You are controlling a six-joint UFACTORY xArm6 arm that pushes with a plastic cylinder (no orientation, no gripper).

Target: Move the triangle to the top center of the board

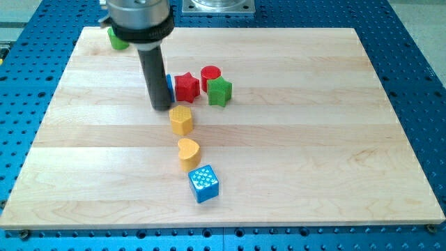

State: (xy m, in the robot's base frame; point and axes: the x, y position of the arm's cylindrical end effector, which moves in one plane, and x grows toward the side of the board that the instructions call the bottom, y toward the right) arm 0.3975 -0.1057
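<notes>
My tip (162, 107) is low over the wooden board (313, 139) left of centre. A blue block (169, 86), mostly hidden behind the rod, sits just right of it; its shape cannot be made out. A red star (186, 87) lies right of that blue block. A red cylinder (210, 74) and a green star (219, 91) stand further right. A yellow hexagon-like block (182, 120) lies just below and right of the tip. A yellow heart (189, 153) is below it.
A blue cube with white dots (204, 183) sits near the view's bottom centre. A green block (117, 38) is at the top left, partly hidden by the arm's body (139, 21). Blue perforated table surrounds the board.
</notes>
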